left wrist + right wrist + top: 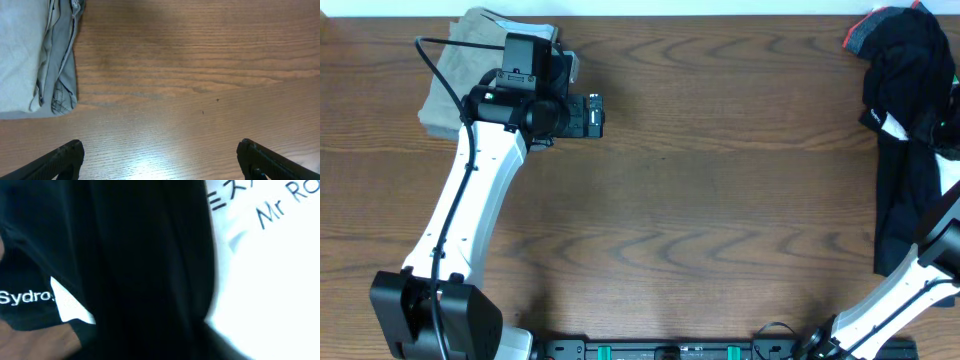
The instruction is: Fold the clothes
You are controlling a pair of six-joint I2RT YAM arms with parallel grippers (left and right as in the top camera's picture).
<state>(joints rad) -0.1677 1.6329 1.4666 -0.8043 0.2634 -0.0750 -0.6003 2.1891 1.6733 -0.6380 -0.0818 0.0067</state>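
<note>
The right gripper does not show in any view, so I cannot tell whether it is open or closed. Only part of the right arm (895,295) is seen from overhead, rising from the near edge of the worktop (720,200) and cut off at the right edge. The right wrist view is filled with blurred black cloth, with no fingers to make out. White lettering (25,298) on the cloth reads something like "Sydro", and the rest is cut off. A white T-shirt (270,265) with dark print lies against the black cloth, its words only partly in frame. A sliver of worktop shows at the bottom left of this view.

The leggings (905,70) lie unfolded at the far right corner of the worktop. They are bunched on top of another dark garment that trails down along the right edge, with part of them running out of the picture. A red band (860,35) shows at their far end and a small white mark lower down.

The left arm (470,210) reaches from the near left corner toward the far left corner and hides part of the folded trousers (455,75) there. In the left wrist view the left gripper (160,157) is open, its two dark fingertips wide apart over bare wood. Only the tips are in frame. The trousers lie off to the upper left, apart from the fingers.
</note>
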